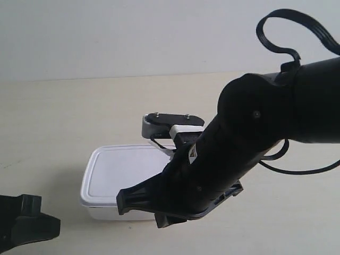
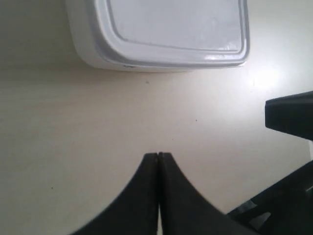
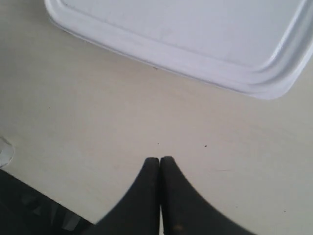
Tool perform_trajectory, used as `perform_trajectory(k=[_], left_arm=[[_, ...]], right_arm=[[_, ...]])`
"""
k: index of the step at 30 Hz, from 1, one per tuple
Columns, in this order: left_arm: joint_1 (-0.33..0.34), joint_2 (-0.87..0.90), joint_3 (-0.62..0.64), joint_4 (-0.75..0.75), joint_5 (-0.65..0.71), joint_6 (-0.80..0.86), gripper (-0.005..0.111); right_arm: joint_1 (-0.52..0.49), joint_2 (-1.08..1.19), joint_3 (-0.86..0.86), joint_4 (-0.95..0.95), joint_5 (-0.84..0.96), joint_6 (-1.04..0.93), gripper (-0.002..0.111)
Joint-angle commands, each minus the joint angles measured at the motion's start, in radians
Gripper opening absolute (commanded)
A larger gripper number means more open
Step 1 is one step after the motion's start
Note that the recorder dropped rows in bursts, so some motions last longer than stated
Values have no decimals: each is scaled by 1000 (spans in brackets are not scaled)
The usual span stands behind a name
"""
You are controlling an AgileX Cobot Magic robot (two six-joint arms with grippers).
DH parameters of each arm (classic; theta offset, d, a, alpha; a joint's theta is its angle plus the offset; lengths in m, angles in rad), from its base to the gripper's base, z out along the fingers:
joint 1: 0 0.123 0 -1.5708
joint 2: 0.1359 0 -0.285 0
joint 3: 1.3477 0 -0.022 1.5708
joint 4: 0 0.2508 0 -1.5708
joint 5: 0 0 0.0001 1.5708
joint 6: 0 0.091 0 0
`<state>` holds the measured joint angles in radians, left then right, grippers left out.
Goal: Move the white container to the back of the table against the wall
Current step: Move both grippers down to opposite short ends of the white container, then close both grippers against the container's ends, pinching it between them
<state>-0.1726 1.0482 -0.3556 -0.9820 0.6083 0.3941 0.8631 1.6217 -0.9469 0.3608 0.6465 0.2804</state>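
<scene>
The white container (image 1: 119,172) sits lid-up on the tabletop (image 1: 53,117), its long axis running side to side, roughly parallel to the wall (image 1: 133,32). It lies ahead of the left gripper (image 2: 158,156), whose fingers are pressed together, with bare tabletop between. The right gripper (image 3: 160,159), likewise pressed together, faces its edge at a slant, apart from it. A sticker (image 1: 192,154) on the arm at the exterior view's right (image 1: 255,133) is too blurred to read.

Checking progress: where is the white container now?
In the exterior view the white container sits on the table left of centre, partly hidden by the arm at the exterior view's right, well short of the wall.
</scene>
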Motion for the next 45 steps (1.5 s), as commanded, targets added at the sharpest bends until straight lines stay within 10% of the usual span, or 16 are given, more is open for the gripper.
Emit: perform_trajectory(k=[1,13,45], left_arm=[[-8,95,3,-131,-55,137,0],[-173,255,-58,-255,-188,284,0],[-178,431,-109,-235,-293,363,0]], right_arm=[[4,32,5,-8,-25,-8,0],[2,101,5,-48,-83,-8,0],[-36,200,5,-81,-198,9,0]])
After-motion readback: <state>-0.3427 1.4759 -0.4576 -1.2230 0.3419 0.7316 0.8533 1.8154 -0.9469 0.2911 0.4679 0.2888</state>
